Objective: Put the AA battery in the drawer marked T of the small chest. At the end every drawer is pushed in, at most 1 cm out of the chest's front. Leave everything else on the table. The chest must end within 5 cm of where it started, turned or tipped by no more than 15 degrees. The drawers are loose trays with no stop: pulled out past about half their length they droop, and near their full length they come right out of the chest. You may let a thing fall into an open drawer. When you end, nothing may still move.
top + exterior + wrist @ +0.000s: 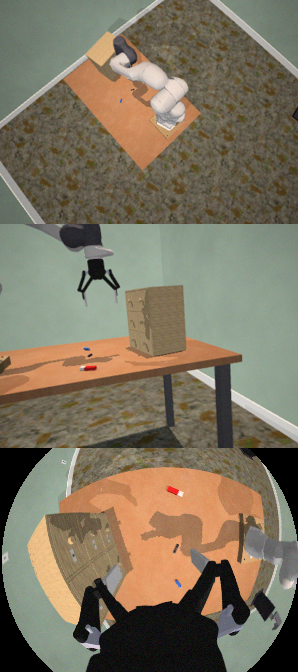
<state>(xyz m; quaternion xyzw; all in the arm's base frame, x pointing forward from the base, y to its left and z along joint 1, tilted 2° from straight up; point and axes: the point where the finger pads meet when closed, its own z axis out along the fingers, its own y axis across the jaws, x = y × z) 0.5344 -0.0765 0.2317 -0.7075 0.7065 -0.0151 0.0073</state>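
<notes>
We cannot tell with certainty which of the small things on the desk (203, 356) is the AA battery. Three small things lie there: a red and white cylinder (88, 368) near the front edge, a small dark thing (90, 355) behind it, and a small blue thing (86, 348) a little further back. The red and white cylinder looks most like a battery, but the pictures are too small for us to be sure. All three lie flat on the wood, apart from each other, and well apart from the chest (157, 319).

The chest stands upright near the far end of the desk. Its front shows two columns of drawers with small knobs, and all drawers appear pushed in. We cannot read any letters on them.

The gripper (101, 300) hangs high over the desk, to the left of the chest in the exterior view, about level with the chest's top. Its fingers (116, 297) are spread wide and point down, and we see nothing between them. In the wrist view the chest (80, 554) lies to the left and the cylinder (174, 491) further ahead.
</notes>
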